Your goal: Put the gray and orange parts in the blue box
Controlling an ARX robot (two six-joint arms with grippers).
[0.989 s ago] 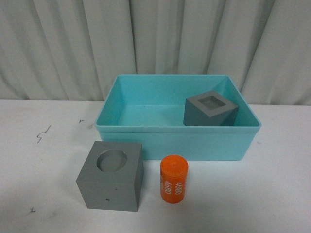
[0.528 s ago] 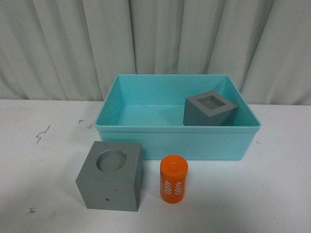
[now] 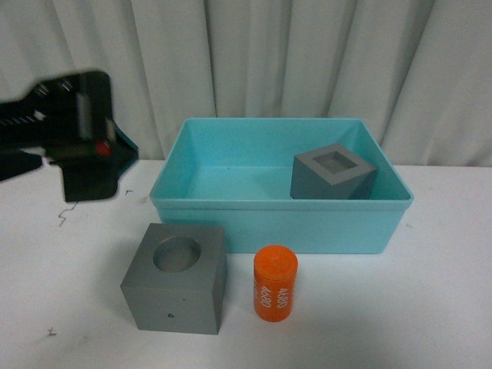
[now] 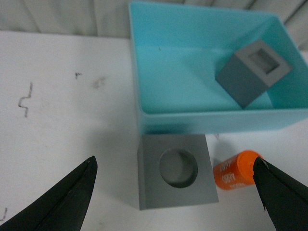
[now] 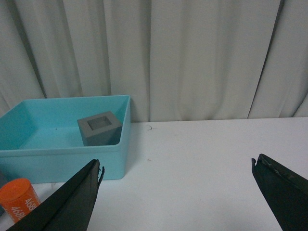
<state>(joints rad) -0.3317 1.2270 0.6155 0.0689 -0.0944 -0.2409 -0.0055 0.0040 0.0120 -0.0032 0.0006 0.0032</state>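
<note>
left gripper (image 4: 173, 161) spread wide, empty; matte gray round-recess cube (image 3: 175, 278) on the table (image 3: 430, 307) at 7 o'clock of the turquoise blue box (image 3: 277, 223), orange cylinder (image 3: 274, 284) with white digits upright at 6. Gray square-recess cube (image 3: 332, 173) inside box at 3 o'clock; right gripper (image 5: 176, 162) spread too. Table white, scuffed; pale curtain (image 3: 269, 54) behind.

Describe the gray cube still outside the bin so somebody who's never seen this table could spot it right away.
Start at the big turquoise bin on the white table. In front of its left half sits a gray cube, beside an orange cylinder. Its top has a round recess; the gray cube inside the bin has a square one.
</note>
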